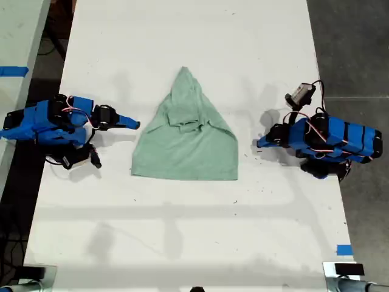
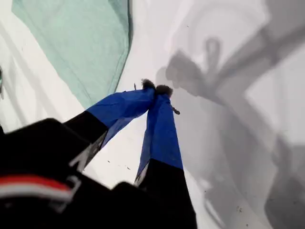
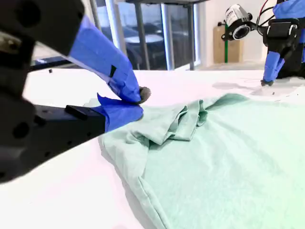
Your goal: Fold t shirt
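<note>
Nearest the exterior view's bottom, bare white table (image 1: 182, 243); at centre lies the t shirt (image 1: 188, 143), a limp, light, crease-prone triangle best pinched at a hem corner; my first gripper (image 2: 156, 88) and my second gripper (image 3: 139, 102) both pressed together, empty.

The t shirt (image 1: 185, 140) sleeves are folded in on top, visible.
</note>
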